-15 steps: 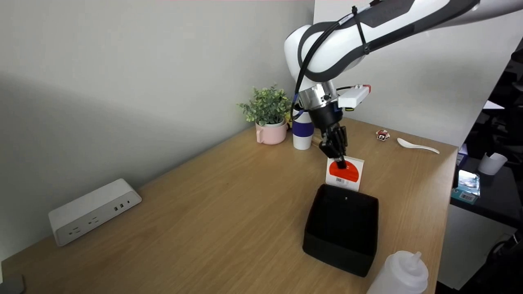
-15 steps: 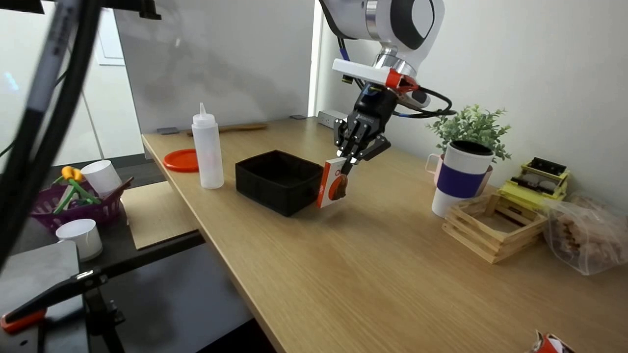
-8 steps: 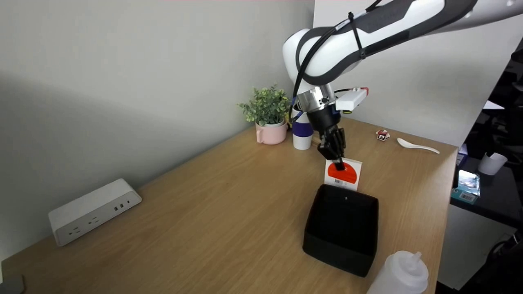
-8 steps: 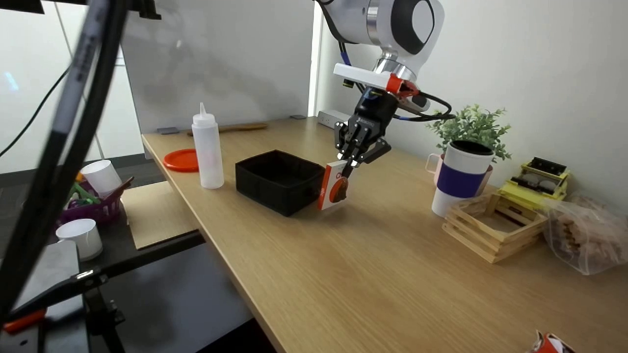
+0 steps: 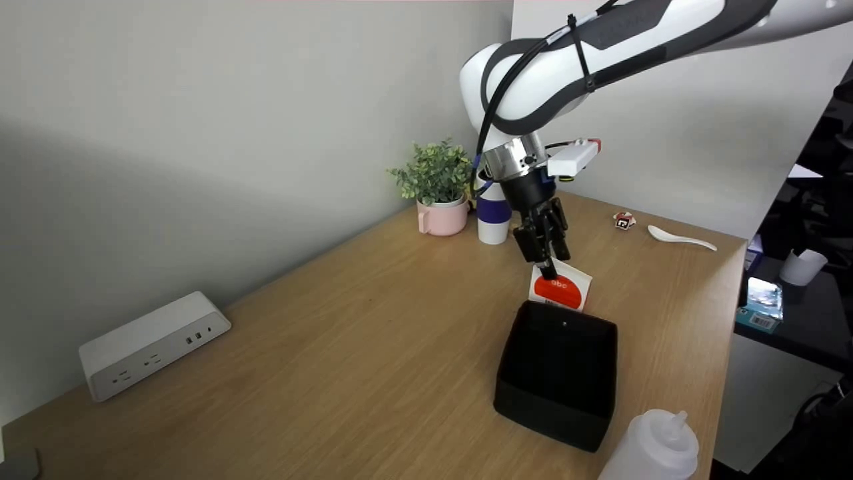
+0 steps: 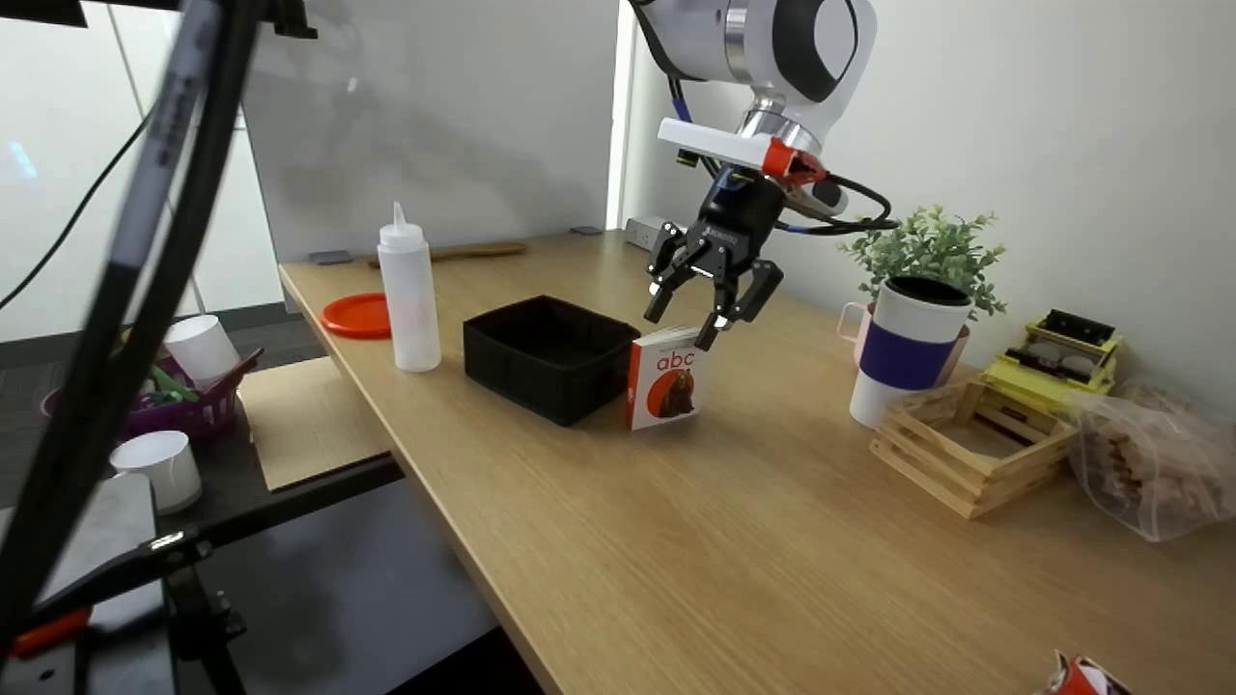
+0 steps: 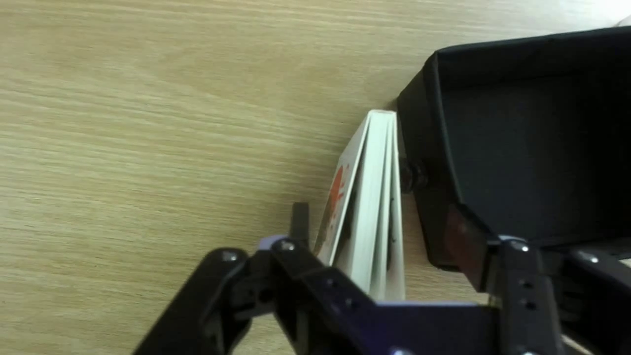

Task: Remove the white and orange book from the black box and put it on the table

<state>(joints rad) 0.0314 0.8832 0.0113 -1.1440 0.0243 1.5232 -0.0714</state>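
- A squeeze bottle (image 5: 652, 448), nearest in an exterior view.
- The black box (image 5: 552, 415) on the table (image 5: 346, 347).
- The white and orange book (image 5: 560, 291), standing just past the box.
- The gripper (image 6: 681, 327) above it, fingers spread wide, gripping nothing.

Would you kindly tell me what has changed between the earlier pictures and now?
The gripper, closed on the white and orange book before, has opened and let it go. The book has dropped slightly and now stands on edge on the table, beside the black box, with its "abc" cover showing more fully. The box, the squeeze bottle and the white and purple cup have stayed where they were.
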